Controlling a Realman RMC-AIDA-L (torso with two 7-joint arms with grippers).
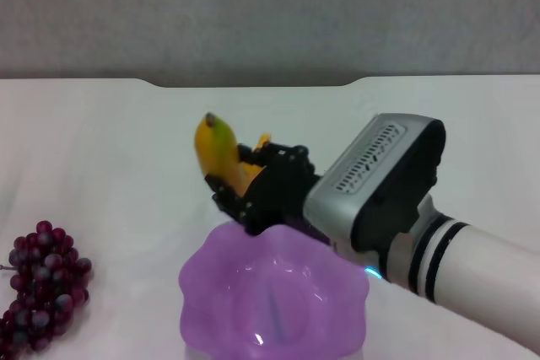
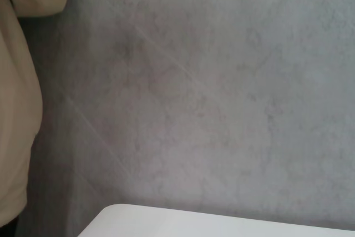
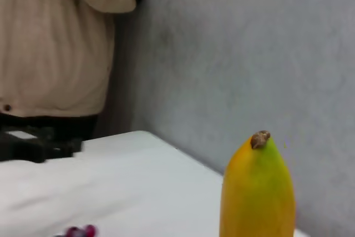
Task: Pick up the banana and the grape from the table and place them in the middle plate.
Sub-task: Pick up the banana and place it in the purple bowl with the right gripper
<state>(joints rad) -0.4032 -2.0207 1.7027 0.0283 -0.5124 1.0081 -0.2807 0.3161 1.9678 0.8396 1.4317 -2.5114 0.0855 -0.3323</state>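
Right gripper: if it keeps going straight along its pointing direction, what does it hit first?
Likely nothing nearby. The right gripper, shut on the banana, points slightly down and away over the table, toward the grey wall. Depth is unclear.

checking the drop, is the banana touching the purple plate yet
Apart. In the head view the banana is held tip-up in the right gripper, above the far rim of the middle plate, with the black fingers around its lower end.
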